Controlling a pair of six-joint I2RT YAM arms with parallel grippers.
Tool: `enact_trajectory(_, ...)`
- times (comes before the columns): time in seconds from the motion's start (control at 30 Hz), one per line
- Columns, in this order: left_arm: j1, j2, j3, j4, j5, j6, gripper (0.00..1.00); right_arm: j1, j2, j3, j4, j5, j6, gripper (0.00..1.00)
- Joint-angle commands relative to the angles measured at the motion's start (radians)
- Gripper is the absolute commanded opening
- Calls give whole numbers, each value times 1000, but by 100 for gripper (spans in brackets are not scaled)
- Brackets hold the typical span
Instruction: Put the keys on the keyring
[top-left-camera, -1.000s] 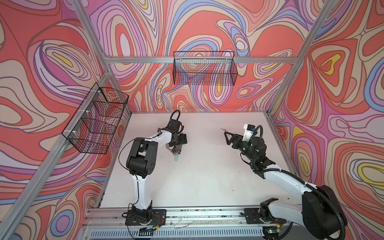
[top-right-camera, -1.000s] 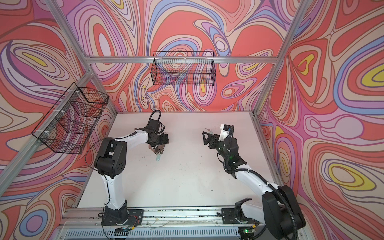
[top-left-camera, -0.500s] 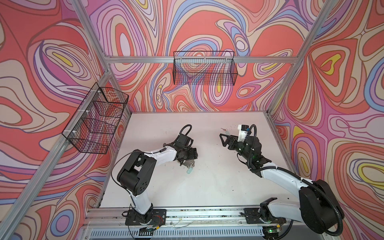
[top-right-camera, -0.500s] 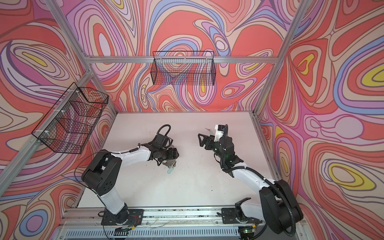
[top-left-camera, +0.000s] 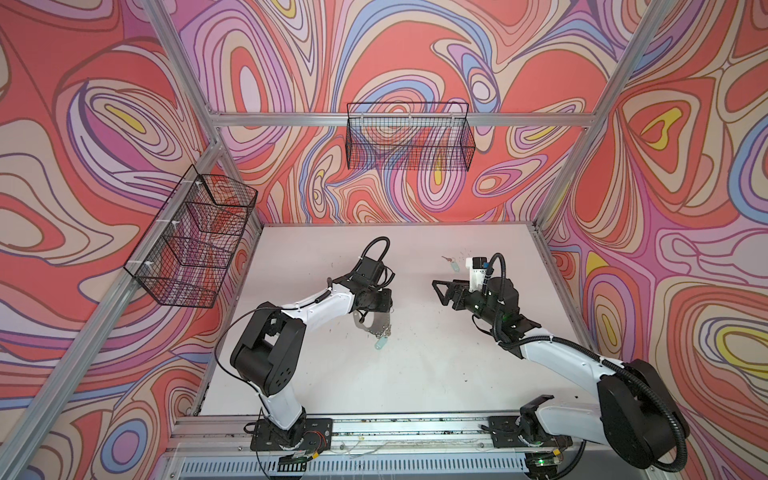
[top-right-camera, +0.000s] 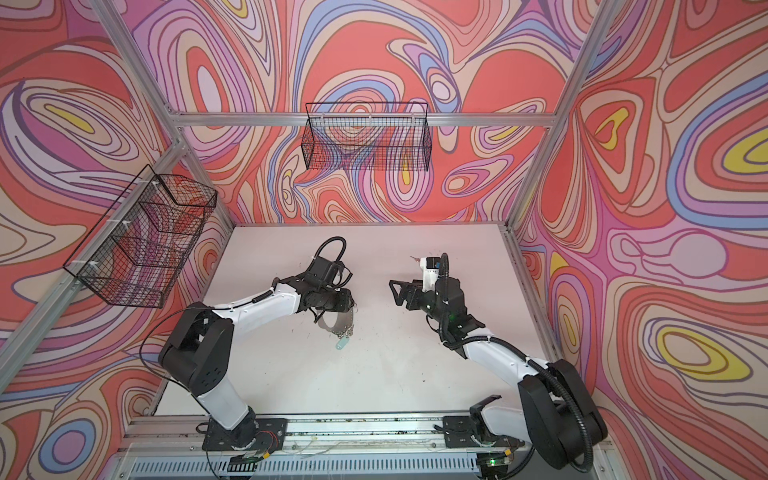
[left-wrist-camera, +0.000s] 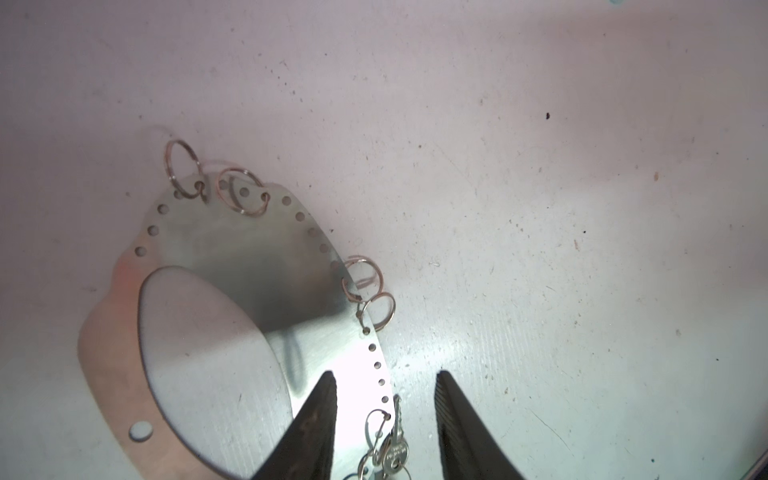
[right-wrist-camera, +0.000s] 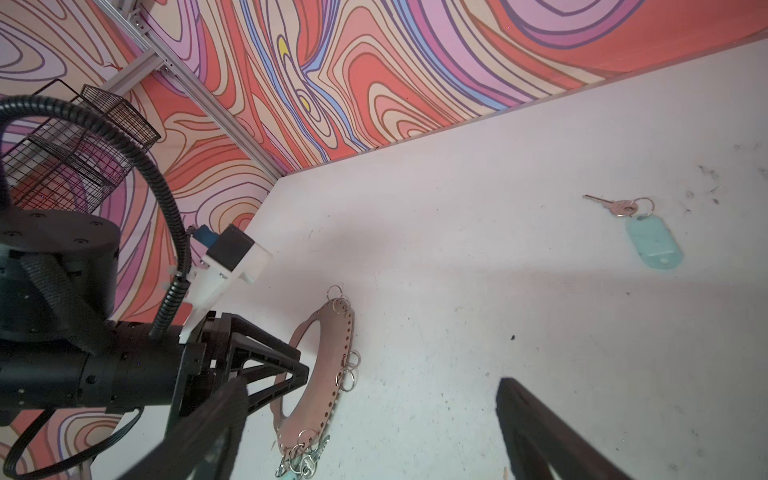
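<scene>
Bottom edge of both top views: aluminium rail (top-left-camera: 415, 426) carrying the two arm bases.

Lower centre, on the white surface (top-left-camera: 415, 374): mint tag (top-left-camera: 381, 343) of the clipped key (left-wrist-camera: 397, 446), lying just beside the near end of the keyring (top-left-camera: 376, 327).

Centre of frame, slightly left of the middle: keyring, a thin oval metal plate with a large oval hole and a row of small holes round the rim, lying on the surface.

In the left wrist view: clipped key joined by a small ring to one rim hole; four more wire rings (left-wrist-camera: 243, 189) through other rim holes.

Directly over the keyring: left end effector (left-wrist-camera: 384, 376), pointed down, fingers (left-wrist-camera: 316, 432) partly spread, one over the plate, one over bare surface, rim and clipped key in the gap. Contact with the plate: cannot tell.

Centre right, well apart from it: right end effector (top-left-camera: 440, 291), spread wide, nothing between the fingers.

Further back, right of centre: loose key (top-left-camera: 451, 262) with a mint tag, flat on the surface, just behind the right wrist, well apart from the keyring.

Upper left and upper centre: side basket (top-left-camera: 195, 237) and back basket (top-left-camera: 409, 141), black wire, hung on the patterned walls.
</scene>
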Motion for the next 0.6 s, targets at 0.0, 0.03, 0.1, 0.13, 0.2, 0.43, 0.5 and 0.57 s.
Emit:
enact_trajectory(0.0,-3,66,60,-110,-5,92,26,4,-31,-13,21,-9,-13,98)
enact_trajectory(0.03,-4,76,75,-117,-9,103,26,4,-32,-15,27,-11,-11,98)
enact_trajectory(0.1,-6,91,88,-113,-13,132,25,3,-36,-22,39,-18,-6,98)
enact_trajectory(0.13,-6,100,97,-115,-19,145,25,4,-39,-28,44,-21,-6,98)
enact_trajectory(0.2,-6,125,122,-136,-27,168,23,4,-46,-37,46,-18,-5,98)
enact_trajectory(0.43,-7,202,182,-165,18,242,28,3,-53,-48,56,-16,-5,98)
enact_trajectory(0.5,-7,217,189,-169,18,254,31,4,-51,-50,60,-19,-4,98)
enact_trajectory(0.57,-7,231,193,-172,14,263,31,4,-52,-52,61,-18,-2,98)
